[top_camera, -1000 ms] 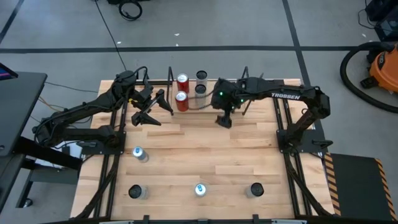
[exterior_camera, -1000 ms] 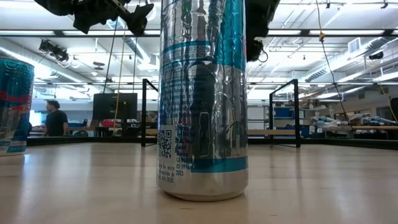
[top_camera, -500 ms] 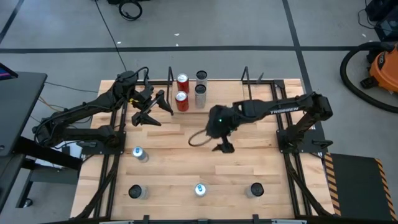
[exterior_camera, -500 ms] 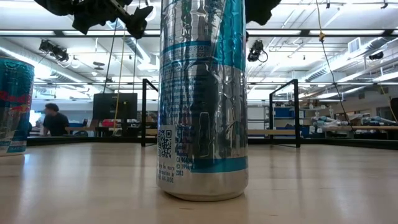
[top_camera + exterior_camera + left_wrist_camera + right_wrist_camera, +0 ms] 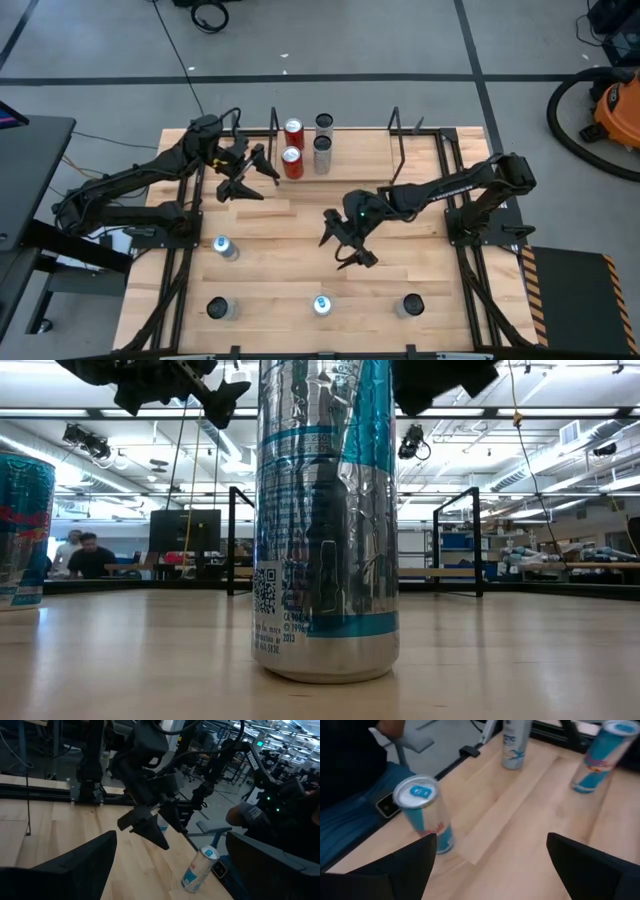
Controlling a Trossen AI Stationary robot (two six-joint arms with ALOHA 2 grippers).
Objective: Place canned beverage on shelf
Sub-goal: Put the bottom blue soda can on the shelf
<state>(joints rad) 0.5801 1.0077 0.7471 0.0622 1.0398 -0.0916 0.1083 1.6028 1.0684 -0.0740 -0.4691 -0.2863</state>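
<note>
The right gripper's [image 5: 346, 247] fingers are spread wide and hold nothing, hanging over the middle of the light wooden counter [image 5: 400, 215], on the near side of the shelf. The shelf [image 5: 335, 135], a low rack of thin black upright rods around a pale wood board, stands at the counter's far edge and already carries four cans: two red cans [image 5: 293, 147] and two slim silver cans [image 5: 323, 140], side by side.

As I judge it, the task is partly done. Four more cans wait well away from the shelf: a silver-and-blue can with a light blue top [image 5: 321, 305] in the near row, a dark-topped can [image 5: 218, 308] and another dark-topped can [image 5: 411, 305] on either side of it, and a blue-topped can [image 5: 224, 247] nearer the shelf on the left side. The right wrist view shows blue-topped cans ahead of the open fingers, so the next pick looks likely there.

The right arm reaches out long and low from its base, wrist angled down. The left gripper [image 5: 247, 175], fingers also wide and empty, waits just beside the shelf's left end.
</note>
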